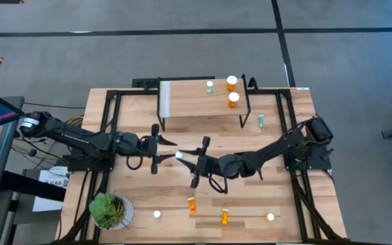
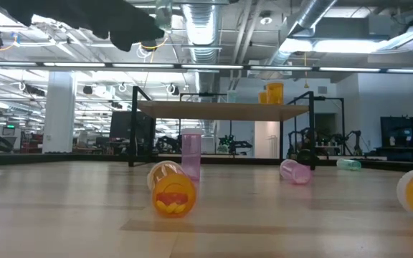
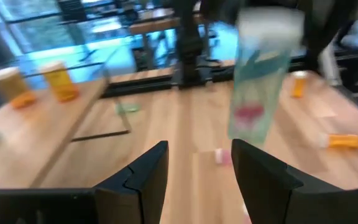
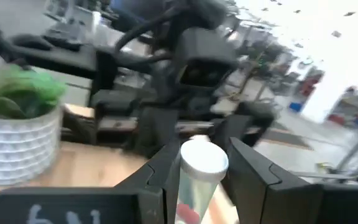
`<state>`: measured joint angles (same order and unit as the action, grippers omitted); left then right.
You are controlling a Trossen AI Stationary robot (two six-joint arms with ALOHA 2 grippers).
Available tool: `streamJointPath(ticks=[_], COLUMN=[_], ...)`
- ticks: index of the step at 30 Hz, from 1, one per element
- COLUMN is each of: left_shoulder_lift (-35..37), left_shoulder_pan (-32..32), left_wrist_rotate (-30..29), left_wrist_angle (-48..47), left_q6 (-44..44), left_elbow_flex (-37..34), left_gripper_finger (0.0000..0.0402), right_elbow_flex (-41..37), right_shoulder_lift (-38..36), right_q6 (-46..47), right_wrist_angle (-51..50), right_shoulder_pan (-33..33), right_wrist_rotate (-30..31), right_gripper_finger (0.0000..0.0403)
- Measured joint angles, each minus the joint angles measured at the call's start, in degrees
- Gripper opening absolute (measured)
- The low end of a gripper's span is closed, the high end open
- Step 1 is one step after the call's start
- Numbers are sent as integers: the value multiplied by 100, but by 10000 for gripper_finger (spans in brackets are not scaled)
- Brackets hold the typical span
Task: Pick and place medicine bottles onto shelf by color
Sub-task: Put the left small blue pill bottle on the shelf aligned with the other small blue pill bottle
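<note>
A pale green medicine bottle (image 3: pixel 258 81) with a white cap hangs over the table's middle, and my right gripper (image 1: pixel 184 158) is shut on it. My left gripper (image 1: pixel 167 143) faces it from the table's left, open (image 3: pixel 199 146), with the bottle just beyond its fingertips. The shelf (image 1: pixel 203 107) stands at the far middle with two orange bottles (image 1: pixel 232 91) and a small green one (image 1: pixel 209 86) upright on its top. Orange bottles (image 1: pixel 192 204) (image 1: pixel 224 216) lie on their sides near the front edge. A green one (image 1: pixel 260 121) lies right of the shelf. My right gripper pinches the bottle's body (image 4: pixel 190 190) just under the white cap (image 4: pixel 204 158) between its two fingers, one on each side. The fingers come level from the table's right. The bottle stands roughly upright, cap up, lifted clear of the table.
A potted plant (image 1: pixel 111 211) stands at the near left corner. Two white-capped bottles (image 1: pixel 157 214) (image 1: pixel 271 217) stand near the front edge. In the low view a pink bottle (image 2: pixel 191 154) stands upright and another (image 2: pixel 295 170) lies in front of the shelf.
</note>
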<state>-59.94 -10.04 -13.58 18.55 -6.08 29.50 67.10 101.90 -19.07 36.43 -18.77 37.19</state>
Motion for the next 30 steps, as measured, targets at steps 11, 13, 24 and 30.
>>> streamJointPath(ticks=[11, 13, 24, 30], left_shoulder_lift=[697, 748, 780, 782], left_shoulder_pan=[0, 0, -2, -2], left_wrist_rotate=[-599, -617, -573, -570], left_wrist_angle=[-549, -559, -624, -642], left_q6=[103, 151, 234, 237], left_elbow_flex=[-2, -2, -2, -2], left_gripper_finger=[168, 168, 168, 168], right_elbow_flex=[7, 7, -139, -694], right_shoulder_lift=[-846, -1034, -1769, -1933], right_q6=[-179, 83, 1943, 2117], right_wrist_angle=[-1075, -1461, -3324, -2850], right_shoulder_pan=[119, 256, 1999, 2701], right_wrist_rotate=[1136, 1266, -102, -459], right_gripper_finger=[129, 129, 129, 128])
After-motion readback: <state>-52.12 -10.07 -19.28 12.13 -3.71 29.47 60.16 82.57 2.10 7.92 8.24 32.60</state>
